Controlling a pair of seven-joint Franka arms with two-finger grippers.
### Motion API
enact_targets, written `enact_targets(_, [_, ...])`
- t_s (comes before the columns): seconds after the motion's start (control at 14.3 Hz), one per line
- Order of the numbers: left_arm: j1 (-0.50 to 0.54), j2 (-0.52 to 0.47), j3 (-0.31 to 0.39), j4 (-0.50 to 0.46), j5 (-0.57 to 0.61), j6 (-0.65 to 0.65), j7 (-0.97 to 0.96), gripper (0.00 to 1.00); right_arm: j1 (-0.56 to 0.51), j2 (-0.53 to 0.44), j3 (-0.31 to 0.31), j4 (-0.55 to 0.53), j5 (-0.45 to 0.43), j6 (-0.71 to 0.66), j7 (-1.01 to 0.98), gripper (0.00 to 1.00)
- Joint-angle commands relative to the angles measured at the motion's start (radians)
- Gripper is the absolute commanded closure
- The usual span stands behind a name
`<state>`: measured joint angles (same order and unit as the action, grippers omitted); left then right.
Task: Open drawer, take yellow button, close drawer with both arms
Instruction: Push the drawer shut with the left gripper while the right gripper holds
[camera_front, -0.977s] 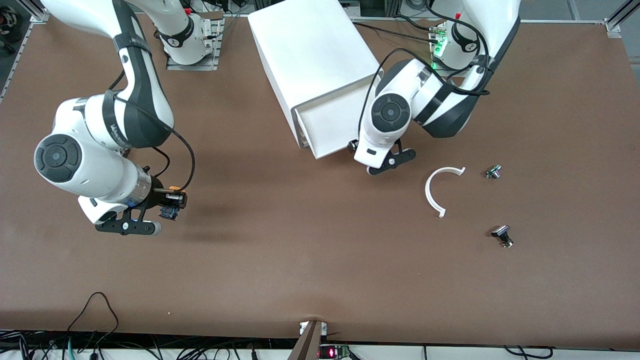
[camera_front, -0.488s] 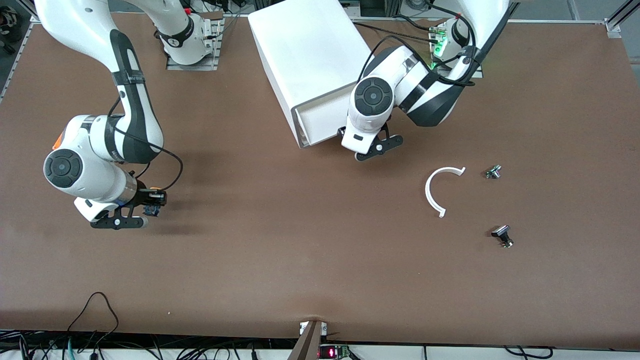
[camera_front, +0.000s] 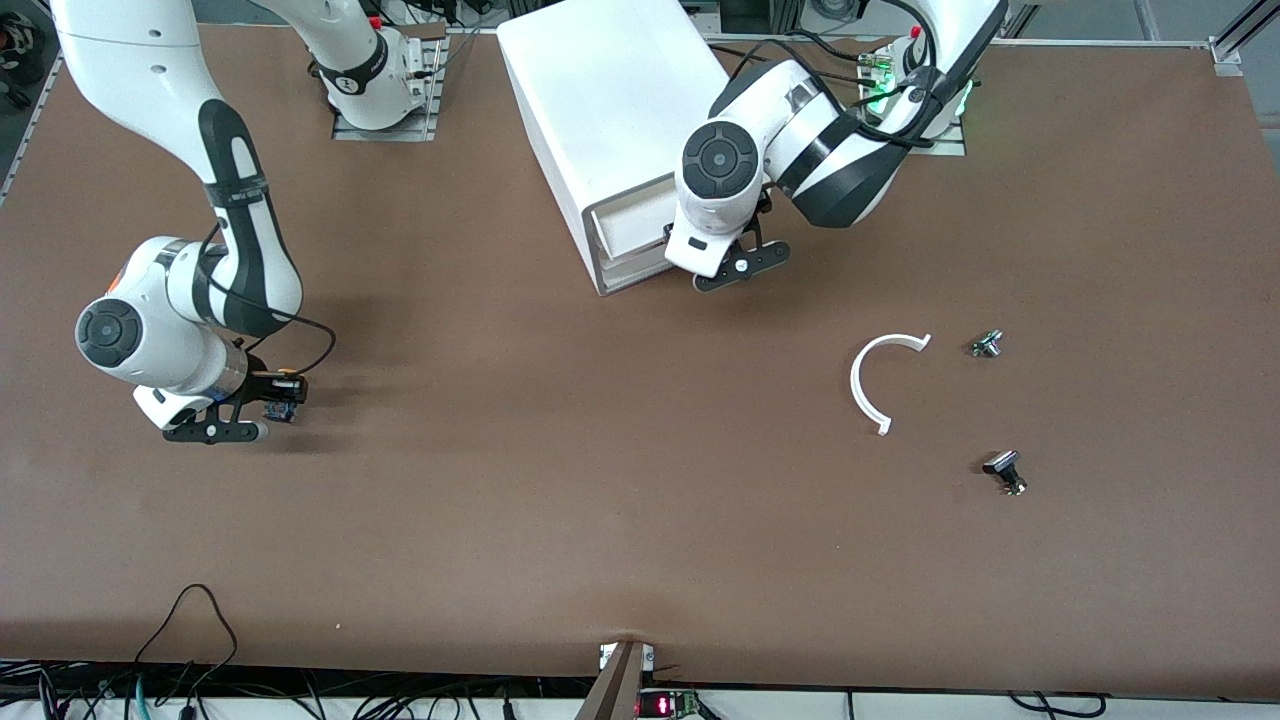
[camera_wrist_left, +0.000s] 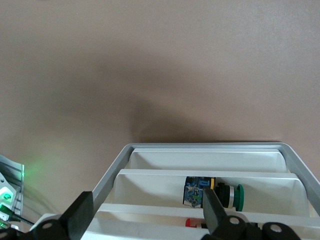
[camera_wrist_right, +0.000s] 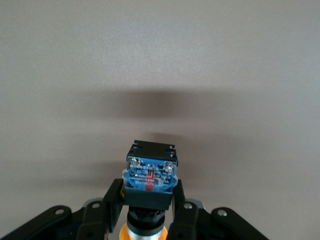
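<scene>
The drawer (camera_front: 640, 232) sits farther in, left pincer (camera_front: 741, 266) spread; right pincer (camera_front: 232, 432) pinching the button (camera_front: 281, 398).

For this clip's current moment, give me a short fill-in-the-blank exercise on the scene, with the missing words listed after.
1. The right pincer is shut on the ____.
2. The left pincer is at the front of the white ____.
3. The white curved piece lies toward the ____ arm's end of the table.
4. In the left wrist view, a drawer holds a part with a ____ cap.

Missing words: button; cabinet; left; green
</scene>
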<state>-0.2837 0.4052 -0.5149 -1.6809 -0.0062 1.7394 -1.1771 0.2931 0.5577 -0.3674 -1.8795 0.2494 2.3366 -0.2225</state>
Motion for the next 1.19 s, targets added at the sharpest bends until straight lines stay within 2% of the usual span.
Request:
enact_targets(0.0, [0.014,-0.052,-0.034,-0.029,-0.04,-0.018,-0.01,0.03,-0.009,0.04,0.011,0.002,0.068,0.046,-0.063,1.0])
enact_targets(0.14, [0.009,-0.046,-0.036,-0.03,-0.04,-0.018,-0.013,0.03,-0.014,0.047,0.011,0.003,0.07,0.047,-0.063,1.0])
enact_targets(0.21, [0.008,-0.039,-0.036,-0.03,-0.04,-0.015,-0.013,0.03,-0.014,0.048,0.011,0.005,0.07,0.047,-0.06,0.78])
enact_targets(0.28, [0.006,-0.031,-0.034,-0.03,-0.038,-0.011,-0.013,0.03,-0.012,0.05,0.011,0.005,0.07,0.047,-0.057,0.69])
enact_targets(0.35, [0.006,-0.025,-0.034,-0.028,-0.035,-0.008,-0.013,0.03,-0.012,0.051,0.011,0.005,0.07,0.047,-0.055,0.55])
enact_targets(0.42, [0.008,-0.023,-0.034,-0.029,-0.032,-0.006,-0.012,0.03,-0.012,0.053,0.011,0.009,0.07,0.047,-0.055,0.45])
enact_targets(0.49, [0.008,-0.013,-0.034,-0.028,-0.025,-0.003,-0.012,0.03,-0.012,0.053,0.011,0.017,0.07,0.047,-0.051,0.16])
enact_targets(0.56, [0.005,-0.002,-0.033,-0.029,-0.024,0.009,-0.012,0.03,-0.011,0.051,0.011,0.019,0.07,0.047,-0.051,0.01])
enact_targets(0.84, [-0.008,0.012,-0.034,-0.034,-0.024,0.034,-0.015,0.03,0.003,0.038,0.011,0.06,0.07,0.037,-0.038,0.01])
enact_targets(1.12, [-0.025,0.012,-0.034,-0.045,-0.024,0.032,-0.016,0.04,0.027,-0.034,0.013,0.059,0.064,0.033,-0.037,0.01])
